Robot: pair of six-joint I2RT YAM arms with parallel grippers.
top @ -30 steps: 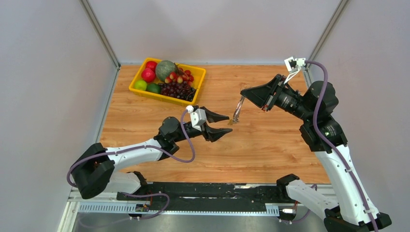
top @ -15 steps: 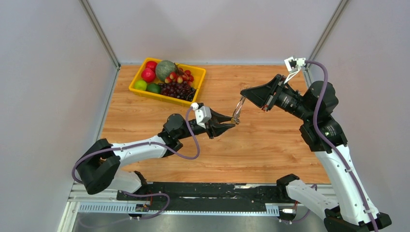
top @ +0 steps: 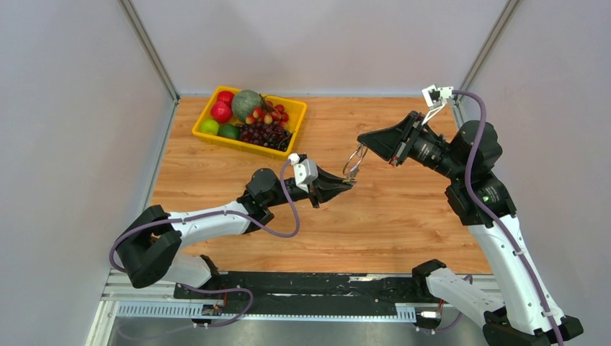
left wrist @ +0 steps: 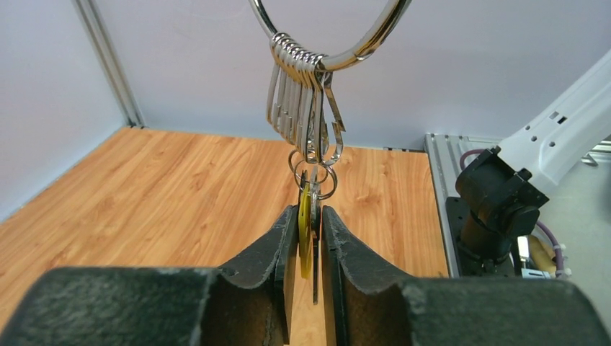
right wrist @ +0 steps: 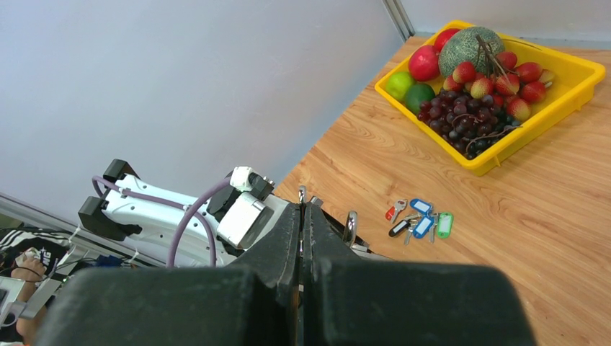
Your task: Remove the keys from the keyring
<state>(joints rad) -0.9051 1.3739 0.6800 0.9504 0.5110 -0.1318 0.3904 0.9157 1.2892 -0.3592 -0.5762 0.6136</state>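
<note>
The keyring point(left wrist: 364, 50), a large silver wire loop, hangs in the air with a row of clips point(left wrist: 299, 108) bunched at its bottom. My right gripper point(right wrist: 303, 209) is shut on the ring's wire point(top: 353, 160) from the side. Below the clips dangles a yellow-tagged key point(left wrist: 305, 231). My left gripper point(left wrist: 310, 216) is closed on that tag and the key blade beside it, its tips point(top: 349, 184) just under the ring. Several loose keys lie on the table: red point(right wrist: 391, 211), blue point(right wrist: 421, 207), black point(right wrist: 398, 228), green point(right wrist: 444, 224).
A yellow tray point(top: 238, 144) of fruit stands at the back left of the wooden table, also in the right wrist view point(right wrist: 537, 130). Grey walls close in the table at the left, back and right.
My left gripper has reached forward to the hanging keys and closed its jaws around the yellow tag. The ring has swung slightly in the right gripper, which stayed shut.
</note>
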